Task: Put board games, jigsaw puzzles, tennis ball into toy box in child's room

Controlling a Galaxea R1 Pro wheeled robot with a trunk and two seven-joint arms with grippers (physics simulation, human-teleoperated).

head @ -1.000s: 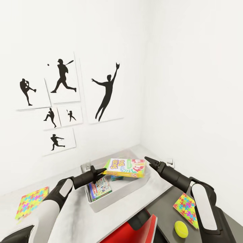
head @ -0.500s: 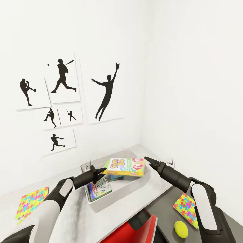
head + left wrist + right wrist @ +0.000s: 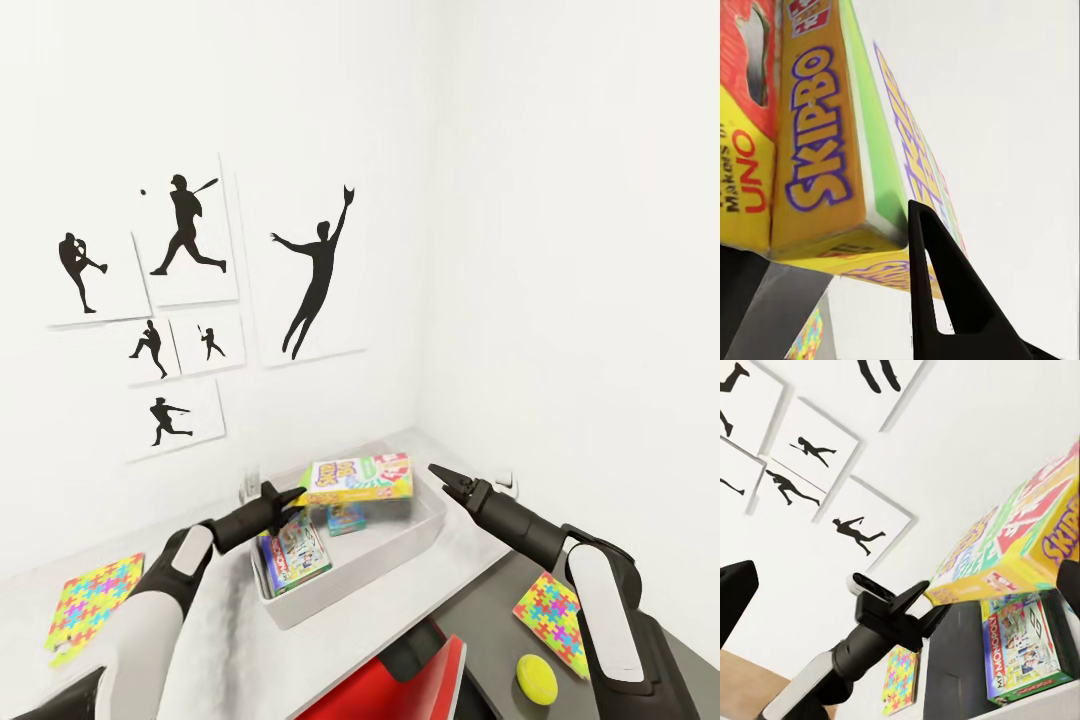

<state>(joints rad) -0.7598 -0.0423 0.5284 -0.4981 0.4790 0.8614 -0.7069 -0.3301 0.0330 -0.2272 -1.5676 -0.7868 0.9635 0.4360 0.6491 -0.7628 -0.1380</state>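
Note:
My left gripper (image 3: 291, 497) is shut on the edge of a yellow-green Skip-Bo board game (image 3: 360, 478), holding it tilted in the air over the light-grey toy box (image 3: 330, 592). One black finger (image 3: 937, 300) presses the box's side (image 3: 817, 150). In the toy box lie a Monopoly game (image 3: 295, 556) and a blue game (image 3: 346, 518). My right gripper (image 3: 440, 472) hovers open just right of the held game, touching nothing. One jigsaw puzzle (image 3: 95, 598) lies on the table at left. Another (image 3: 550, 607) lies at right beside the tennis ball (image 3: 537, 677).
The toy box stands on a pale table (image 3: 220, 640) in the room's corner, close to both white walls. Black sports-silhouette pictures (image 3: 190, 240) hang above. A darker grey surface (image 3: 490, 640) at lower right carries the right puzzle and ball. A red part (image 3: 400, 695) shows at the bottom edge.
My left gripper has carried the Skip-Bo game a little up and back toward the wall, further over the toy box, and the game has tilted. The right arm has stayed put.

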